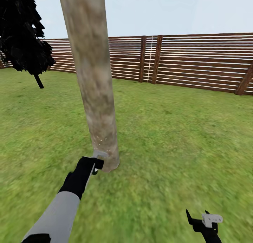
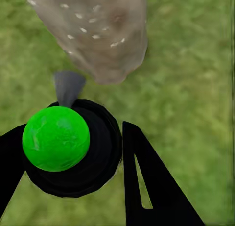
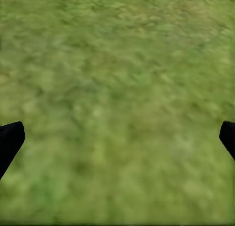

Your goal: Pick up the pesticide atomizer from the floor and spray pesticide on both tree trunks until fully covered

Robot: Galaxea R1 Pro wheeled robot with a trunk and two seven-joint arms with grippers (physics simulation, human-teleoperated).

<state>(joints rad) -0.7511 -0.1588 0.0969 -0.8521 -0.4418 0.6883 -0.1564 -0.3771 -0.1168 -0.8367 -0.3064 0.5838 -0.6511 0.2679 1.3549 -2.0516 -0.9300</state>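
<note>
My left gripper (image 2: 73, 187) is clamped around the pesticide atomizer (image 2: 63, 142), its green cap toward the wrist camera and its grey nozzle (image 2: 68, 86) aimed at the foot of the tree trunk (image 1: 93, 78), where pale droplets speckle the bark low down. My right gripper (image 1: 202, 218) hangs spread and empty over the lawn (image 1: 175, 137). The risk, as I judge it, is wetting only this low band: the nozzle sits near the base, so the upper trunk and the far side could stay dry unless I sweep upward and round.

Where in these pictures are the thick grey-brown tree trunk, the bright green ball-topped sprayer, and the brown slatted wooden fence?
Thick grey-brown tree trunk (image 1: 95, 85), head view: middle of the bark column.
Bright green ball-topped sprayer (image 2: 56, 138), left wrist view: its green top, between the gripper's fingers.
Brown slatted wooden fence (image 1: 196, 62), head view: a slat panel.
</note>
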